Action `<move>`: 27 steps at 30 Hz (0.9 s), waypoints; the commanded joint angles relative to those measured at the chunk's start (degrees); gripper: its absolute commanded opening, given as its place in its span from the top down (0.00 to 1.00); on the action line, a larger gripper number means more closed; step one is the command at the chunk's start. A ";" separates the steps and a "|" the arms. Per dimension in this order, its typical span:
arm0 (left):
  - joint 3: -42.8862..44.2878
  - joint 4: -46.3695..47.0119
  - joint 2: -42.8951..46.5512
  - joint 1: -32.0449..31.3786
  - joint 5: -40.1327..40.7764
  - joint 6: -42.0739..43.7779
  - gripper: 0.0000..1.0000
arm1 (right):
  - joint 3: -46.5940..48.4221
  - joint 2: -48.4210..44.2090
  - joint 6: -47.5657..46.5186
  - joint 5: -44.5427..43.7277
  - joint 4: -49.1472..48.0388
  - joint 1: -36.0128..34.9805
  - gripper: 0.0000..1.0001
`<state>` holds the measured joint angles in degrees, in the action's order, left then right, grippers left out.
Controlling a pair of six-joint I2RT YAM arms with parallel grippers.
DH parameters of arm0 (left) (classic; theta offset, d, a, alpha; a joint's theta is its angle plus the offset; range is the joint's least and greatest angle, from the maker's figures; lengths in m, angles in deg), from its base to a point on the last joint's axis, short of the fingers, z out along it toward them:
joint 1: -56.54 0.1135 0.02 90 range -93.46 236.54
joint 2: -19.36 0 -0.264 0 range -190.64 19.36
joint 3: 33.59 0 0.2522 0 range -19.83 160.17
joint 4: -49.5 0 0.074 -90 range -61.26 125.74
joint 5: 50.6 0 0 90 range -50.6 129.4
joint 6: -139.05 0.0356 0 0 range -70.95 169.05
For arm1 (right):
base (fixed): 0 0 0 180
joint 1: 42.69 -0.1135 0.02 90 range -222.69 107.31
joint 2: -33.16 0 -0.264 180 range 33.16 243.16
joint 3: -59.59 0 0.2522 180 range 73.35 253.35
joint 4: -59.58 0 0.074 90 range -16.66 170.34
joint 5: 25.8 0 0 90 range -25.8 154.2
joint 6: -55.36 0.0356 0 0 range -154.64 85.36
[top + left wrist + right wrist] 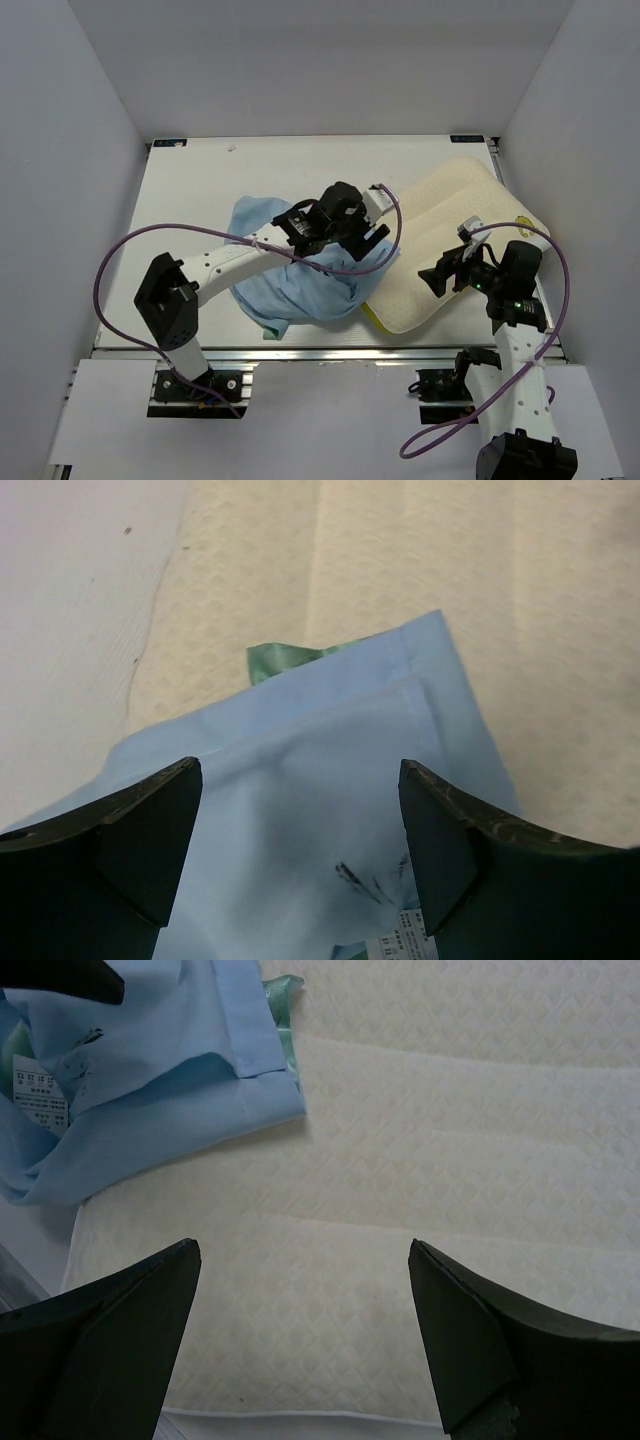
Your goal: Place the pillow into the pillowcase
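Note:
The cream pillow (455,235) lies slantwise on the right of the table. The light blue pillowcase (295,275) lies crumpled at the middle, its right edge draped over the pillow's near left corner. My left gripper (373,240) is open, just above that draped edge. In the left wrist view the gripper (300,770) straddles the blue hem (400,695); a sea-green strip (280,660) peeks out on the pillow (420,570). My right gripper (438,275) is open and empty over the pillow's near part (400,1190), its jaws wide apart (302,1250). The pillowcase (170,1050) shows at upper left there.
The white table (200,180) is walled by grey panels on the left, back and right. A white care label (40,1105) hangs from the pillowcase. The pillow's far right corner reaches the table's right edge (497,165). Purple cables loop from both arms.

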<state>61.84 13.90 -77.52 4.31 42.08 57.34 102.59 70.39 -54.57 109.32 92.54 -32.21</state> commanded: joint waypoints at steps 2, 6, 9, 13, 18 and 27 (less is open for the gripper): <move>-1.07 3.03 0.90 -2.88 -3.91 4.97 0.11 | 1.70 0.47 0.32 -0.04 -0.92 0.07 0.11; -0.11 2.51 -1.28 -5.07 -1.29 6.03 0.11 | 1.88 1.35 0.32 -0.03 -0.83 0.07 0.11; 0.25 3.47 -1.91 -7.09 1.26 7.34 0.11 | 2.06 1.70 0.32 0.05 -0.66 0.07 0.11; 1.12 4.35 -3.75 -9.47 9.43 9.02 0.12 | 2.06 2.05 0.32 0.05 -0.48 0.07 0.11; -0.10 9.00 -6.83 -10.79 20.51 11.03 0.17 | 2.23 2.05 0.24 0.14 -0.39 0.07 0.11; -2.04 15.17 -7.19 -10.88 30.90 11.31 0.51 | 2.14 1.70 0.06 1.02 -0.22 0.07 0.11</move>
<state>60.24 25.59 -86.72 -6.53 68.68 68.49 102.61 72.42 -54.57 109.35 92.91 -32.21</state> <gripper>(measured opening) 0.503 0.895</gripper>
